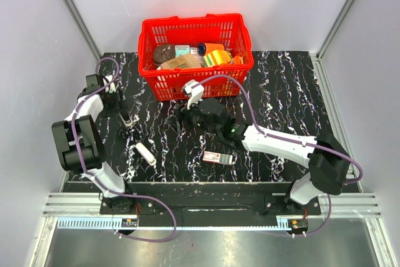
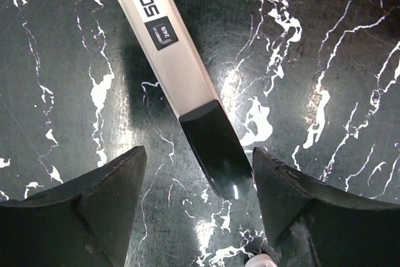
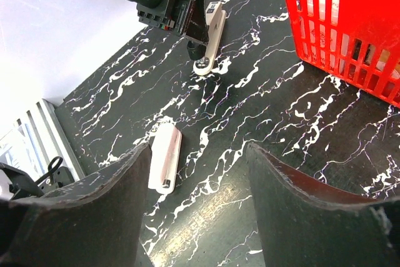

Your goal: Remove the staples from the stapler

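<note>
**L jaws** are standing apart, straddling the dark end of the stapler (image 2: 172,60) w/o clamping it, prob. lining up a grip to steady it on the tabletop (image 2: 325,60). **R jaws**, also apart & empty, are hovering nearby facing it, prob. ready to work the magazine. White oblong piece (image 3: 165,162) is lying apart, untouched.
</note>
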